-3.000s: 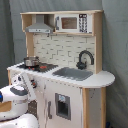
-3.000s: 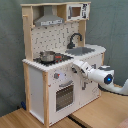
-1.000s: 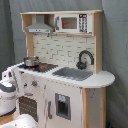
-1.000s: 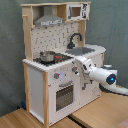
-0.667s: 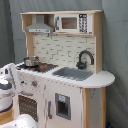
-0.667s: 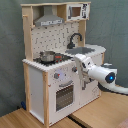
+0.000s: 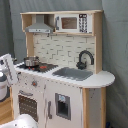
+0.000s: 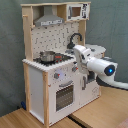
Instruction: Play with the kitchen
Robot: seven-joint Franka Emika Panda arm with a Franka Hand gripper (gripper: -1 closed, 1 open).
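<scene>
Compared with three seconds ago, the white robot arm has risen and backed away from the front of the tall white and light-wood toy kitchen: in the second exterior view its forward end now shows against the front right part of the counter, where earlier it hung lower, in front of the cabinet doors; in the first exterior view the arm has risen from the lower left corner to counter height at the kitchen's stove end. Over the last second the arm has risen clearly. The gripper's fingers are hidden behind the arm's own body in the second exterior view and show only small at the left edge of the first, so whether they are apart or together cannot be told, but they touch nothing. The kitchen stands on a wooden tabletop against a grey curtain, filling the middle of both exterior views. On its counter a small metal pot sits on the red-ringed stovetop, beside the grey sink with its black arched faucet; above are the grey hood and the microwave shelf.
</scene>
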